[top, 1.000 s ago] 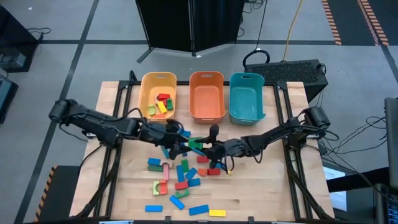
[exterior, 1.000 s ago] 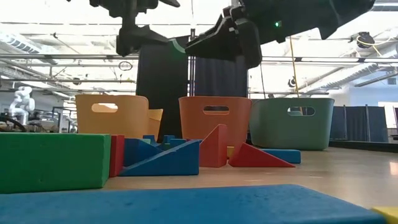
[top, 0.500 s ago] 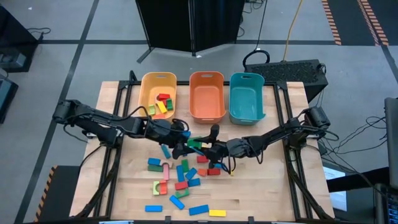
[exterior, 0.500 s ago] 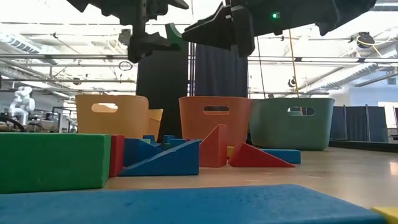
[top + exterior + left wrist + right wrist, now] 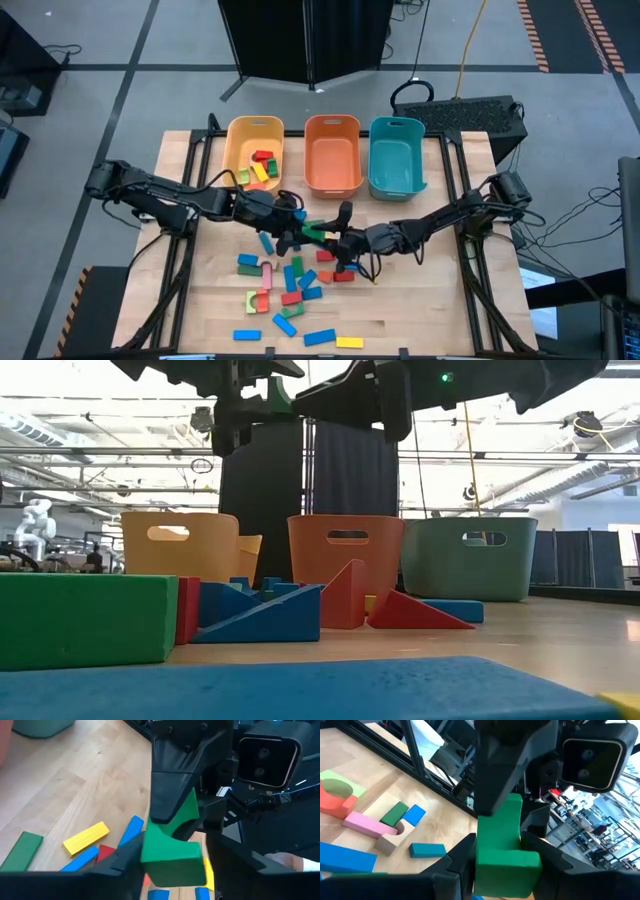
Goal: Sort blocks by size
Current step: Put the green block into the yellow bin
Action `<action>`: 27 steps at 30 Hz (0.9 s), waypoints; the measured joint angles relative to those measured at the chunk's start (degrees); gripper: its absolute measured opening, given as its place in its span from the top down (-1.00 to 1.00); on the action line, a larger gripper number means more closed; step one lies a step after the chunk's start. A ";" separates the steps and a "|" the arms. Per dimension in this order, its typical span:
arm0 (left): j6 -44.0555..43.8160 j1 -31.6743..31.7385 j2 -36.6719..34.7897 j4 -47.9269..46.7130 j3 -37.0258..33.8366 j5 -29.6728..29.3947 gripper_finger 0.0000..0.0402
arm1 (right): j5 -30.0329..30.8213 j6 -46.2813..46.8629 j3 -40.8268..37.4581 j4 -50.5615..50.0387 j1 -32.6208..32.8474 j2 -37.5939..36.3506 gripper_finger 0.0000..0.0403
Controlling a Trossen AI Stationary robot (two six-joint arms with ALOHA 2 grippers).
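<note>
Green is the colour that matters here: a green block [image 5: 172, 852] hangs above the middle of the high view, where the two arms meet. The left gripper [image 5: 290, 228] reaches in from the left and the right gripper [image 5: 338, 238] from the right. Both wrist views show each gripper's own fingers pinching that green block from either side, so it looks like a hand-over in mid-air.

The sorting seems to be at an early stage. Of the three bins along the upper edge of the table [image 5: 440, 310], only the yellow bin [image 5: 254, 121], the leftmost, holds anything: about five pieces in red, green and yellow. The orange bin [image 5: 332, 120] in the centre and the teal bin [image 5: 397, 122] to its right show bare floors.

Most of the blocks [image 5: 290, 285] lie loose in the lower centre of the high view, roughly twenty of them: mostly blue, red and green, plus a couple of pink and one yellow bar near the bottom edge.
</note>
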 joint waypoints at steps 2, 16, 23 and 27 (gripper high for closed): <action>-0.24 0.00 0.00 -0.02 0.00 0.18 0.21 | 0.00 -0.34 0.00 0.03 0.05 0.00 0.35; 1.56 0.01 -1.88 -0.51 0.09 -0.53 0.37 | 8.29 1.25 -0.02 -0.28 0.25 0.07 -0.11; 4.76 3.00 -9.12 -12.60 0.09 -9.17 0.37 | 8.39 7.77 -0.02 -1.87 0.03 0.07 -0.23; 6.26 6.01 -14.05 -21.33 0.09 -15.61 0.37 | 7.83 9.96 -0.02 -2.49 -0.29 0.07 -0.22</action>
